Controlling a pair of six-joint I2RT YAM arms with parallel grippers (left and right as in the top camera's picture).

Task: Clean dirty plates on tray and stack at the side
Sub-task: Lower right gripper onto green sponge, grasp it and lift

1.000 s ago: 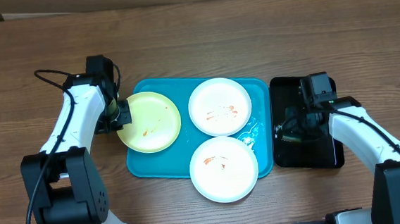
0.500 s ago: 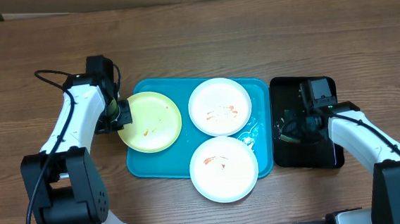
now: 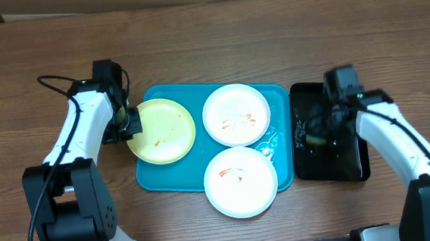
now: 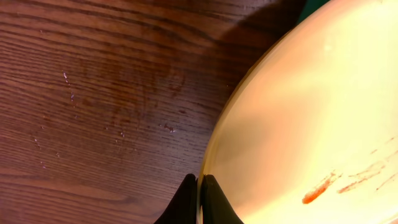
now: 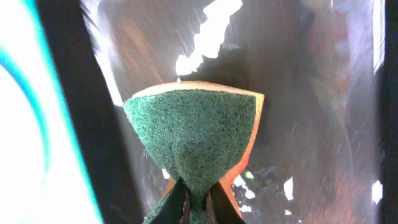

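The turquoise tray (image 3: 278, 93) holds three plates. The pale yellow-green plate (image 3: 162, 130) lies at its left, overhanging the rim; my left gripper (image 3: 128, 124) is shut on its left edge, seen close in the left wrist view (image 4: 311, 124) with the fingertips (image 4: 200, 199) pinching the rim. Two white plates with orange-red smears sit at the back right (image 3: 236, 114) and front (image 3: 240, 181). My right gripper (image 3: 316, 134) is over the black tray (image 3: 339, 165), shut on a green and orange sponge (image 5: 196, 134).
The black tray's wet, shiny floor (image 5: 311, 93) fills the right wrist view. Wet streaks lie on the turquoise tray between the white plates (image 3: 270, 142). Bare wooden table (image 3: 270, 33) surrounds both trays.
My right arm has shifted back over the black tray with the sponge. The left arm and the plates have not moved.
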